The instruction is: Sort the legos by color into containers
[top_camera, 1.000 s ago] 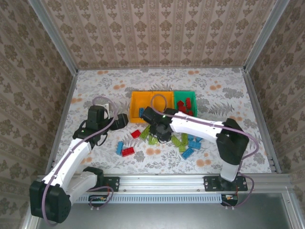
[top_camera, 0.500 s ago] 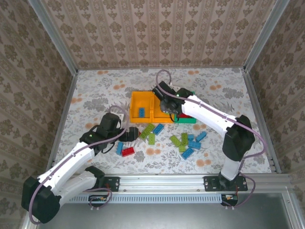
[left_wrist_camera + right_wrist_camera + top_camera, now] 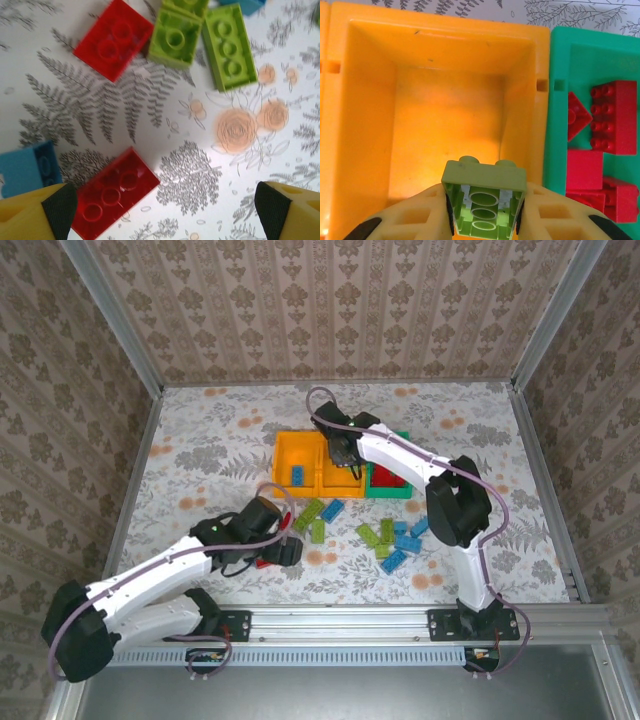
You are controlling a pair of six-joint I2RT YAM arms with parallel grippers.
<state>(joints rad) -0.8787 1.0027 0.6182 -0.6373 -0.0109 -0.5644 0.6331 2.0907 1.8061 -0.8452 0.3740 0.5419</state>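
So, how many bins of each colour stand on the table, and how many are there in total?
Orange bins: 2 (the left one, the middle one)
Green bin: 1
Total: 3
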